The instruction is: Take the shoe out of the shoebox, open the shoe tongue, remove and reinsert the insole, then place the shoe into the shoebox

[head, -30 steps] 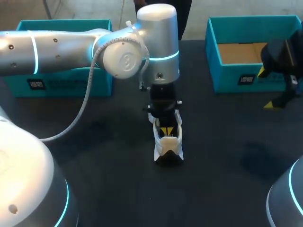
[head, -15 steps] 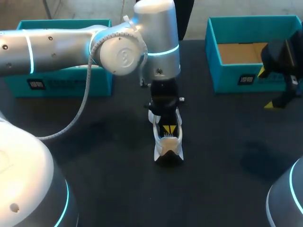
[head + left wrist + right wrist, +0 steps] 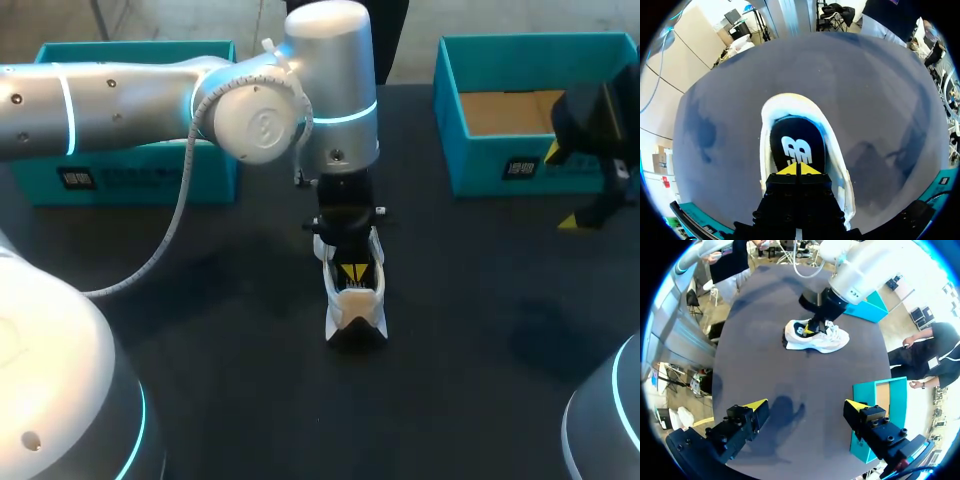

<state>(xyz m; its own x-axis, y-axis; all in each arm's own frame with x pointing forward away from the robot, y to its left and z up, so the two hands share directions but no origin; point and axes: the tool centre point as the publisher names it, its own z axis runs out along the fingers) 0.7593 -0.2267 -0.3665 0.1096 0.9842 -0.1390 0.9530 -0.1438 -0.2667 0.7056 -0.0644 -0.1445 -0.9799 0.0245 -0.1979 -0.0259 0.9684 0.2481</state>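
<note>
Fingertips of the left gripper are seen pressed together inside the mouth of the white shoe, just over the black insole. Whether the insole's edge is pinched between them cannot be told. The shoe is stood on its sole at the middle of the dark table, heel towards the near side. The left shoebox is set at the far left and the right shoebox, open-topped, at the far right, both well apart from the shoe. The right gripper is held over the table's right side by the right shoebox, its fingers spread wide with nothing between them.
</note>
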